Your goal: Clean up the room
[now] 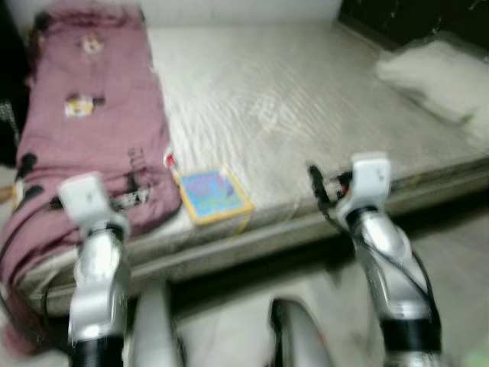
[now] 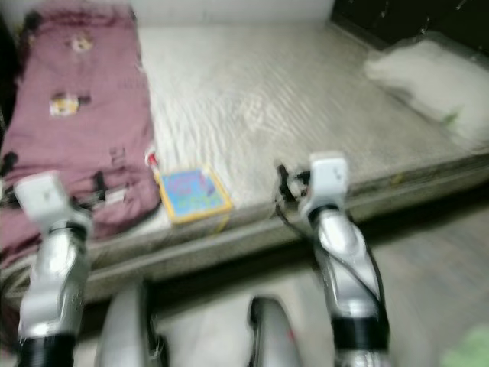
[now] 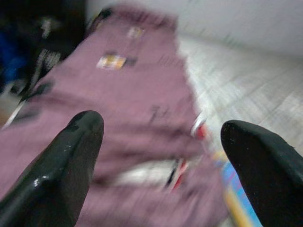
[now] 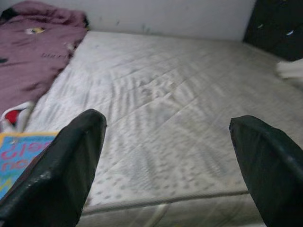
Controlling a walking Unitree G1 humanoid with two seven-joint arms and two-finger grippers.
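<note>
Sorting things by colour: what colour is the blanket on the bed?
Mauve-pink blanket, clearest in the left eye view.

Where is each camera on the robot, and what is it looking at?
Head eyes: look down at the bed, blanket and book; both silver arms show.
Left wrist: looks along the open left gripper at the blanket.
Right wrist: looks along the open right gripper over the mattress.
All views share the book and blanket.

Dim light, heavy motion blur
</note>
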